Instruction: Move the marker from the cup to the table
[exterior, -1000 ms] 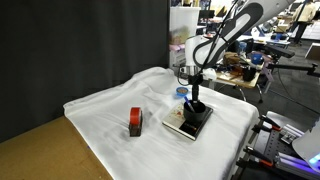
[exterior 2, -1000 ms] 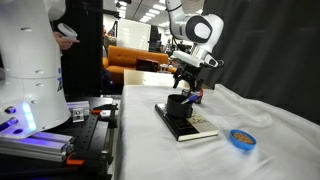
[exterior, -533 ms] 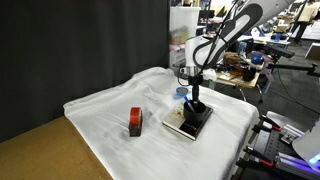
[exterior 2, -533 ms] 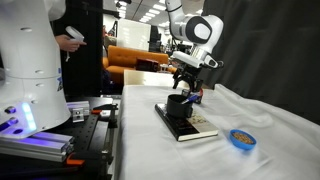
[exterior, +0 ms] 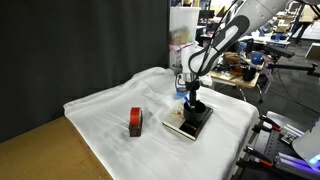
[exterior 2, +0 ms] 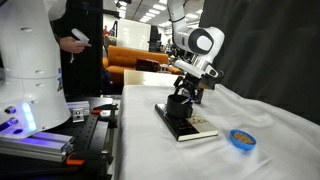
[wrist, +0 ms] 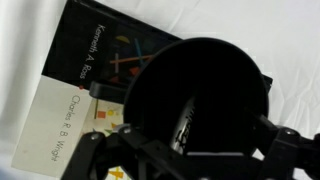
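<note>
Marker: the marker [wrist: 186,130] stands inside the cup [wrist: 205,75]. In the wrist view it shows only as a pale glint leaning against the dark inner wall, so it has not yet been lifted out.
Cup: black, upright, mouth open to the top, which is why the approach comes from straight above. It sits on the book [wrist: 95,70], near one end of it in an exterior view [exterior 2: 178,104].
Gripper: the gripper [exterior 2: 188,90] hangs low over the cup's mouth, pointing down and roughly centred on it.
Jaws: spread. The fingers [wrist: 95,152] show at either side of the wrist view's lower edge, well apart, and pinch nothing. Whether the tips are already below the rim is hard to say, the cup's inside being so dark.
Why so held: in my judgement the wide spread lets the tips pass either side of the marker before they close.
Book: it lies flat on the white cloth of the table [exterior: 105,100] and raises the cup a little. It may slide if the cup is nudged.
Risk: a tip catching the rim could tip the cup.
Free cloth: bare cloth beside the book suits the set-down, between it and the red object [exterior: 135,122].
Also there: a blue bowl [exterior 2: 239,138] lies on the cloth, apart from the book.
</note>
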{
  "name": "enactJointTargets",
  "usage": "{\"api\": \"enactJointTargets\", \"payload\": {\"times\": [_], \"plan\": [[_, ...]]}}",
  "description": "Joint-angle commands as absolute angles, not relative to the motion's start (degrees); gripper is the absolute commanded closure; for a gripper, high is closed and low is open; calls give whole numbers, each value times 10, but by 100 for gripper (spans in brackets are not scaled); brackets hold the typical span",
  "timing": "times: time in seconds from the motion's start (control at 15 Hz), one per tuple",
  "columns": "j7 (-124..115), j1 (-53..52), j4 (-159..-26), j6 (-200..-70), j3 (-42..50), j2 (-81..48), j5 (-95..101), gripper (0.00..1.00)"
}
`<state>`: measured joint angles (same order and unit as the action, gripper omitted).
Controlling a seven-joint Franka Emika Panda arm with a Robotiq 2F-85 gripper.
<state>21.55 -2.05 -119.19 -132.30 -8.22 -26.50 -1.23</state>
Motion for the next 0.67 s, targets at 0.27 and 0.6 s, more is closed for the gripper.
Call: {"api": "enactJointTargets", "payload": {"times": [0.27, 0.6], "plan": [[215, -18, -1173, -1321, -84, -282, -3, 0], [215, -18, -1173, -1321, -84, -282, -3, 0]]}}
